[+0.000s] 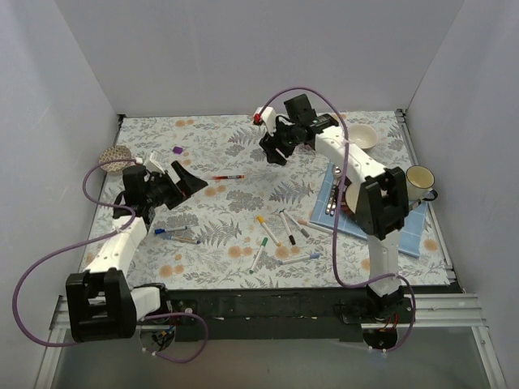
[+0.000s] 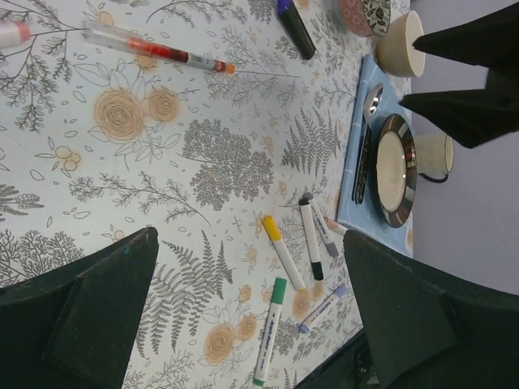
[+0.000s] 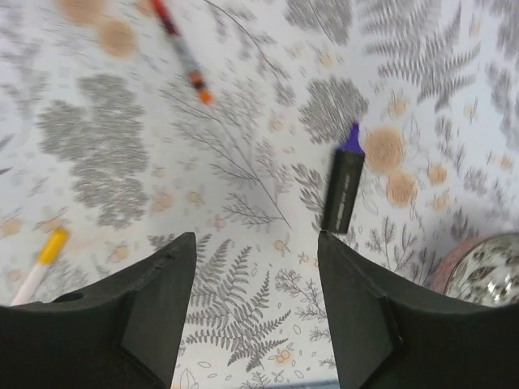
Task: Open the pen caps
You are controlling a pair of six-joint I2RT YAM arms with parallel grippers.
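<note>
Wide-open and empty, the left gripper (image 1: 191, 180) hangs just left of the red pen (image 1: 227, 177). The right gripper (image 1: 272, 150) sits beyond that pen's right end, and its gap cannot be told from above. A purple cap (image 1: 178, 150) lies loose up-left of the red pen.

From the left wrist, capped pens lie well below the red pen (image 2: 162, 50), showing a yellow cap (image 2: 271, 228) and a green cap (image 2: 279, 289).

From the right wrist, the right gripper (image 3: 255, 243) gapes with nothing between its jaws. The yellow cap (image 3: 52, 245) sits down-left of the red pen (image 3: 180, 44).
</note>
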